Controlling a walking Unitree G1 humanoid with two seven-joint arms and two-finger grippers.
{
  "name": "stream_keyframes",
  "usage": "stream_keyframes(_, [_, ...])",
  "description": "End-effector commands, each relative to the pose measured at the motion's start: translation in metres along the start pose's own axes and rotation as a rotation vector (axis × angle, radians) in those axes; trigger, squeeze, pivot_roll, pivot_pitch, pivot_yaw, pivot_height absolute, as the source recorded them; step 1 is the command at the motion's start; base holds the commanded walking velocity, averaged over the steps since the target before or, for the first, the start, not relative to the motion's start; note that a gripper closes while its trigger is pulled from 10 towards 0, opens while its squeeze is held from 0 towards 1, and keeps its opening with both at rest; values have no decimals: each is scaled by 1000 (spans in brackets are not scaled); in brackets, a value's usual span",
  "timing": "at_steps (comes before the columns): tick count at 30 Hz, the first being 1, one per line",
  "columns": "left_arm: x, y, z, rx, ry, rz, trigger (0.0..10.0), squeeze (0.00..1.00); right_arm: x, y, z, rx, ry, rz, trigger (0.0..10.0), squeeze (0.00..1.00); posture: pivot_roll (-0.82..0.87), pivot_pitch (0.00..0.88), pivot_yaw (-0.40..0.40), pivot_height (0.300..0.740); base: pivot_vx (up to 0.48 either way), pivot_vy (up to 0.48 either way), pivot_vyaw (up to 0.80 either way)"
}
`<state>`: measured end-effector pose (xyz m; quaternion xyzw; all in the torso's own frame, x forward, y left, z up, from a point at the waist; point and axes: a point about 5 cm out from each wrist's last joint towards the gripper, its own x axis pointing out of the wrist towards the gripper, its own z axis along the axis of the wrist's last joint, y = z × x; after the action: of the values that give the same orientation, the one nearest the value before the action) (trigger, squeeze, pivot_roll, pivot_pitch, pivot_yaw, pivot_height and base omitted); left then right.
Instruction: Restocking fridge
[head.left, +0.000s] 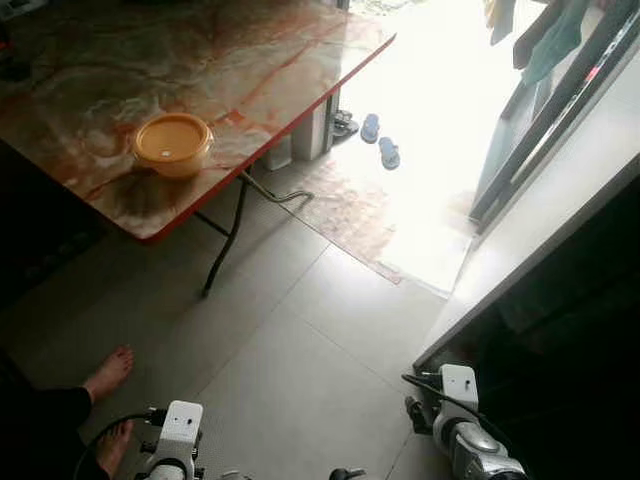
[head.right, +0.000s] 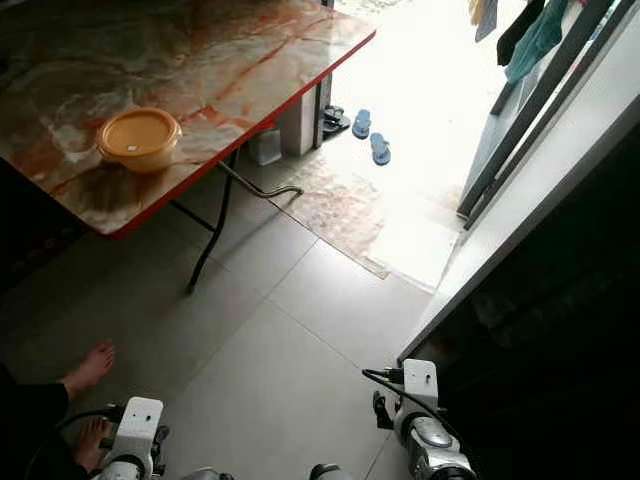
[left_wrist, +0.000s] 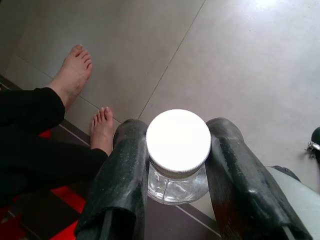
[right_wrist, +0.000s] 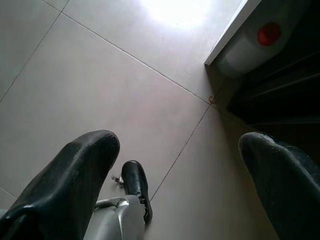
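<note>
- Left gripper (left_wrist: 178, 170): well above the tiled floor (left_wrist: 240, 65), fingers clamped on a clear jar (left_wrist: 178, 156) with a white lid.
- Right gripper (right_wrist: 187, 180): fingers spread wide, holding nothing.
- Table (head.left: 250, 60): orange lidded container (head.left: 172, 144) on it.
- Person's bare feet (left_wrist: 75, 75): beside the left gripper.

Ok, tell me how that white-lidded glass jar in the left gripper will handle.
The jar looks like clear glass, so it is probably rigid, fragile and fairly slippery. The left gripper pinches it just under the white lid, which may help stop it sliding down. Being round, it would likely roll if laid sideways.
</note>
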<state>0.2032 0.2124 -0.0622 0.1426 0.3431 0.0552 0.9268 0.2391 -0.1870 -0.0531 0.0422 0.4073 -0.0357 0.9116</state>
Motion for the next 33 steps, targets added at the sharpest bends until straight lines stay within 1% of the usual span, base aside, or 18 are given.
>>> stream_keyframes(1, [-4, 0, -12, 1, 49, -3, 10000, 0, -1, -1, -10, 9, 39, -7, 10000, 0, -44, 194, -48, 740, 0, 480, -800])
stream_keyframes(4, [-3, 1, -12, 15, 48, -9, 10000, 0, -1, -1, -10, 10, 42, -5, 10000, 0, -44, 195, -46, 740, 0, 0, -800])
stream_keyframes(33, [-7, 6, -26, 9, 118, -10, 10000, 0, -1, 0, -13, 6, 57, 2, 10000, 0, -36, 197, -41, 740, 0, 0, -800])
